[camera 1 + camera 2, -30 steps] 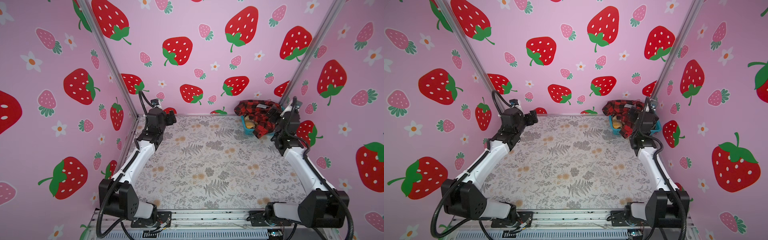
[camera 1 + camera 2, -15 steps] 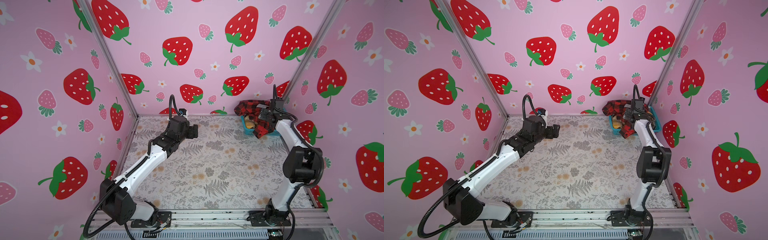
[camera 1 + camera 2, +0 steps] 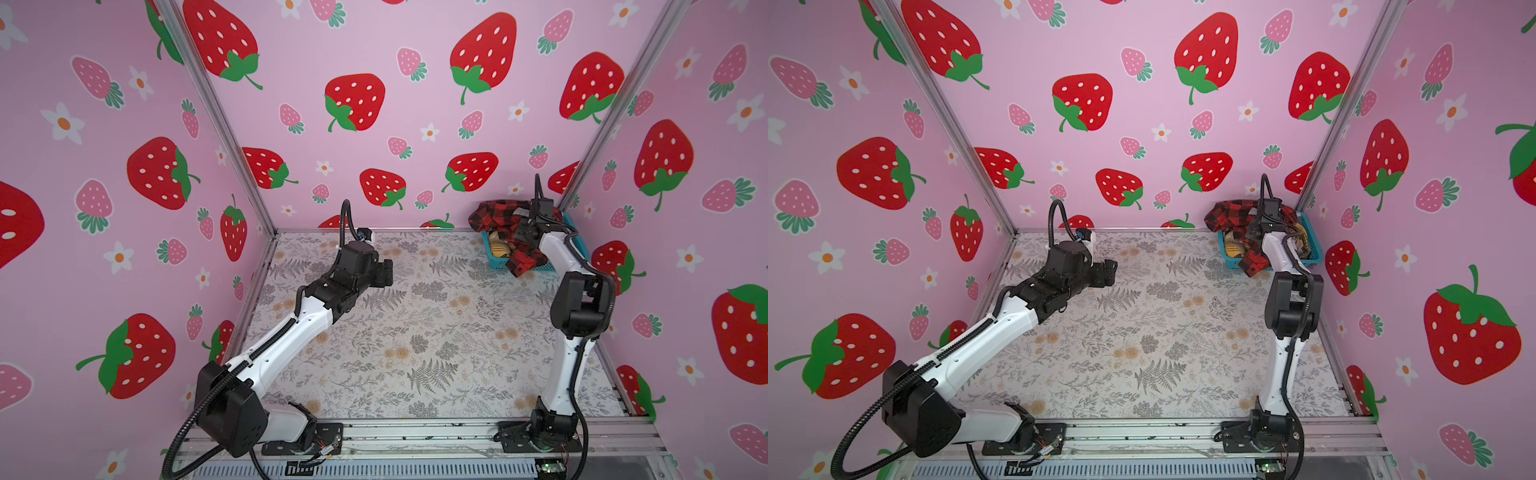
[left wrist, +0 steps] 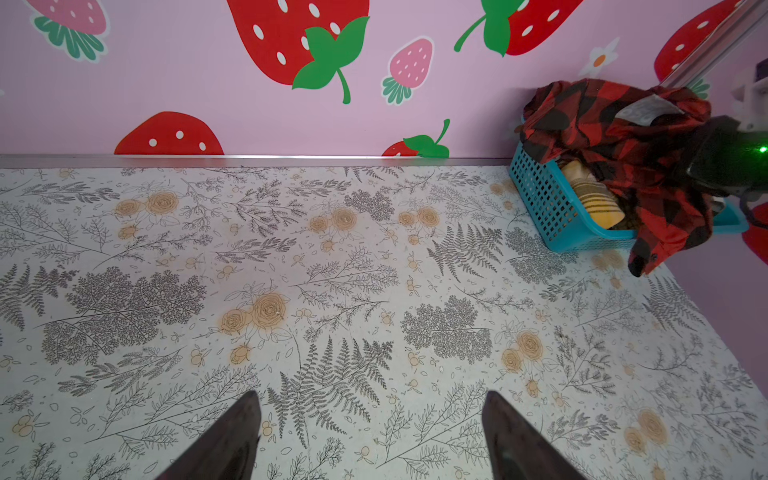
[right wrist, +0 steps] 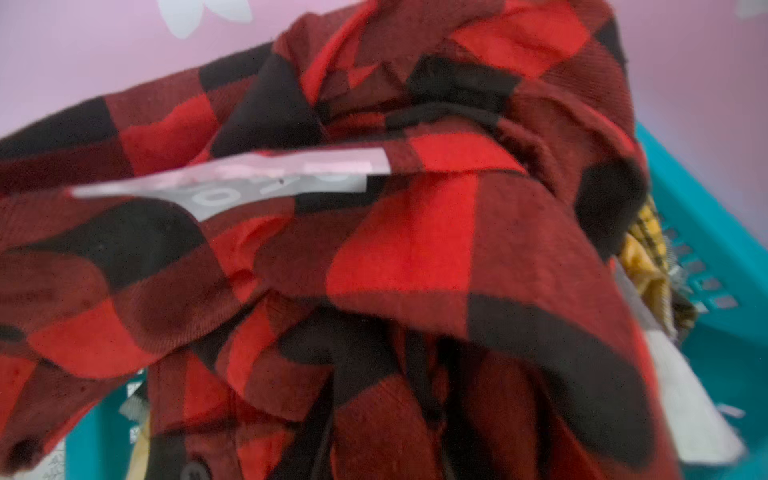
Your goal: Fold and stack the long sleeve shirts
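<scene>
Left wrist view looks out between the two dark fingers [image 4: 232, 440] of my left pincer [image 4: 371, 395]. They stand wide apart with nothing between them, only the flowered table [image 4: 332, 270] below. This pincer hangs above the table and touches nothing. The red-and-black check shirt [image 4: 623, 137] lies well apart from it, ahead and over toward my right arm's side. It is heaped on a teal basket [image 4: 540, 195] in the far corner, one end hanging over the basket's rim toward the table. A yellow plaid cloth [image 4: 594, 199] sits inside the basket under the shirt.

In a top view my right pincer [image 3: 524, 232] is pushed into that heap (the cloth hides its tips), so I cannot tell whether it is wide, narrow or gripping. Right wrist view is filled by the shirt, blurred and just in front of that pincer. A white label [image 5: 232, 178] lies across the folds, and the basket's wall shows beside them.
</scene>
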`<state>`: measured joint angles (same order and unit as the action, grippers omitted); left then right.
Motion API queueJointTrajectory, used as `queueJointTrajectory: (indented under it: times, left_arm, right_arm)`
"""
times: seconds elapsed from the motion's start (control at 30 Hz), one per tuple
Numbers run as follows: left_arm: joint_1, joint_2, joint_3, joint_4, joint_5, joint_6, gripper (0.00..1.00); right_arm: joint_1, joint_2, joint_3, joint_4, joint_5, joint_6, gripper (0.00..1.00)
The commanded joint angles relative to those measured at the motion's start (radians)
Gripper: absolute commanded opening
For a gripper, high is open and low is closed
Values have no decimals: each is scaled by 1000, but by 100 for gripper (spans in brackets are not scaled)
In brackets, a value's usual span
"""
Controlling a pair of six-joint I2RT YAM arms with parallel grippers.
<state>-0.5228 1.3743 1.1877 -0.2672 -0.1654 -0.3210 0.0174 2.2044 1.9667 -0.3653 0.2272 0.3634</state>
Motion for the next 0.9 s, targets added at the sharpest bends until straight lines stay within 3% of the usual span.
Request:
queueJointTrajectory:
  times: [0.0, 0.1, 0.3, 0.4, 0.53, 0.67, 0.77, 0.87]
  left_arm:
    - [-5, 15, 19, -13, -31, -16, 84]
    - [-5, 25, 40, -18, -26, -40, 83]
    - [-5, 22, 86, -27, -37, -89, 81]
    - [-5, 24, 122, -52, -69, -99, 81]
    - [-5, 15, 172, -102, -123, -116, 80]
    - [-3, -31, 194, -156, -179, -143, 79]
    - [0, -88, 176, -186, -220, -152, 80]
    - [16, -131, 160, -255, -265, -182, 82]
  right_arm:
    - [-5, 3, 76, -13, -14, -13, 13]
    - [-4, -19, 69, 31, -34, -61, 0]
    - [42, -165, 27, 97, -197, -153, 0]
    - [137, -266, 43, 79, -289, -240, 0]
    - [337, -347, 155, -32, -341, -356, 0]
    - [503, -402, 200, -102, -409, -370, 0]
    - [600, -454, 122, -90, -416, -340, 0]
    - [664, -525, -78, -37, -373, -304, 0]
